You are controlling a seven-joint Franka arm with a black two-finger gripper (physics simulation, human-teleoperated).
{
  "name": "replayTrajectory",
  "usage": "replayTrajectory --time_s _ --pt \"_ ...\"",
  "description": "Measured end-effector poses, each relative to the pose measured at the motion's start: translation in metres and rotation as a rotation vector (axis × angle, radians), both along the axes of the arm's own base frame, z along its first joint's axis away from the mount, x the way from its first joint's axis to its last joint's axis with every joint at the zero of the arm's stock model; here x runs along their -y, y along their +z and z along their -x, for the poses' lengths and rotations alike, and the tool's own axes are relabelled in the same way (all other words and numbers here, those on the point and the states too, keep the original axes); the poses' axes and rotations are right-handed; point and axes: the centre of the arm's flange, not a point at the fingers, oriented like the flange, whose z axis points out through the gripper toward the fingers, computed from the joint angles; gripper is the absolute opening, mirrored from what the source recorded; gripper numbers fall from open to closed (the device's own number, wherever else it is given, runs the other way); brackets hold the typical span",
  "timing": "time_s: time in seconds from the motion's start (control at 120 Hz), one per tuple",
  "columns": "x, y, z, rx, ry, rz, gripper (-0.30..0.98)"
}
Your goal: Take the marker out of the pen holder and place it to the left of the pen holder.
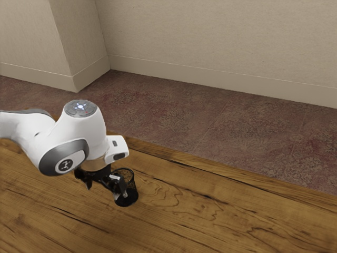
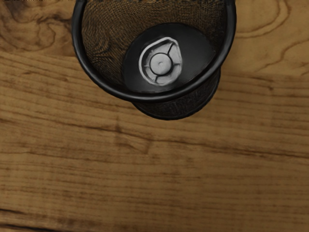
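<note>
At the left side of the pen holder, my gripper is low over the table with its two fingers spread apart and nothing seen between them. The black mesh pen holder stands upright, one finger overlapping its side; contact cannot be told. In the wrist view the round rim and dark base of the pen holder show. A pale grey, rounded piece inside it, seen from above, appears to be the marker's end. Much of the marker's length cannot be made out.
The wooden table runs around the holder, and its far edge borders a reddish patterned carpet. Beyond the carpet is a beige wall with a jutting corner on the exterior view's left.
</note>
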Motion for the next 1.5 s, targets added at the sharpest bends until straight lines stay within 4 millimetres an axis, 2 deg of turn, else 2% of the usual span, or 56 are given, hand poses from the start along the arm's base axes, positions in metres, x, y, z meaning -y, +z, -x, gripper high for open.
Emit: replayTrajectory --time_s 0.042,0.142,0.208,0.408,0.483,0.558,0.717,0.933,1.2,1.5 --pt "-0.004 -0.001 -0.004 0.01 0.026 0.009 0.69" --pt "-0.029 -0.004 -0.025 0.018 0.135 0.045 0.69" --pt "-0.035 -0.006 -0.038 0.023 0.178 0.068 0.69" --pt "-0.034 -0.01 -0.054 0.031 0.232 0.098 0.69" --pt "-0.018 -0.003 -0.062 0.049 0.214 0.106 0.69" --pt "-0.006 -0.004 -0.062 0.044 0.206 0.112 0.69" --pt "0.007 -0.012 -0.054 -0.014 0.228 0.122 0.67" --pt "-0.01 -0.03 -0.059 -0.031 0.271 0.137 0.62" --pt "-0.023 -0.013 -0.069 0.058 0.22 0.131 0.57" --pt "-0.023 -0.012 -0.071 0.086 0.175 0.134 0.45"
